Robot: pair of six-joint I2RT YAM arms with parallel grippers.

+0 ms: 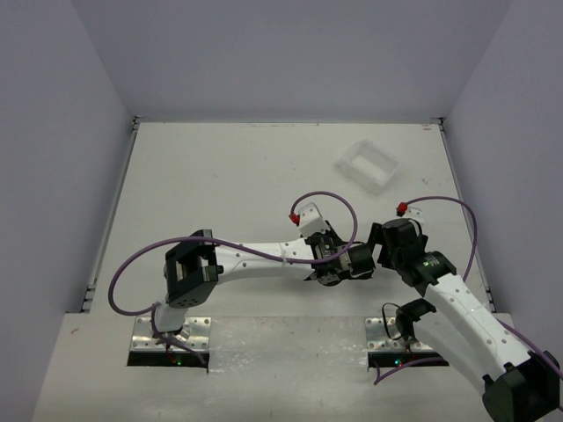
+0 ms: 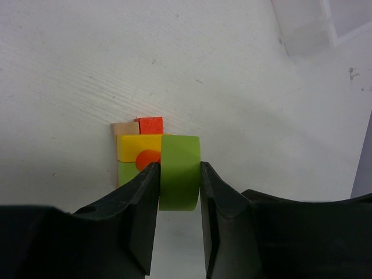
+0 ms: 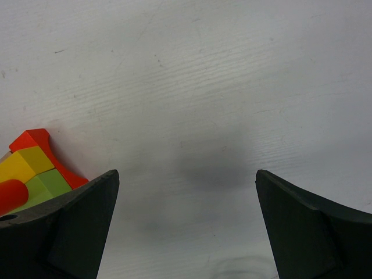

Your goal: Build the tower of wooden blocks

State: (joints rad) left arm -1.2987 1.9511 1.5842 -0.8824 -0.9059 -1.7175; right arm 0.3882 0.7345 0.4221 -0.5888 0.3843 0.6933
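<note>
One rounded green block (image 2: 180, 174) in left gripper (image 2: 179, 170)

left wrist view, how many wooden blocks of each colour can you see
green wooden blocks: 2, a rounded green block in the left gripper, a second green block in the stack
yellow wooden block: 1
red wooden block: 1
orange wooden disc: 1
plain tan wooden block: 1
total: 6

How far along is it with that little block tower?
Partway. A stack of tan, red, yellow, orange and green pieces already sits together. The left gripper is clamped on another green block beside the stack; placing it seems to be what's left. The right gripper is open and holds nothing.
</note>
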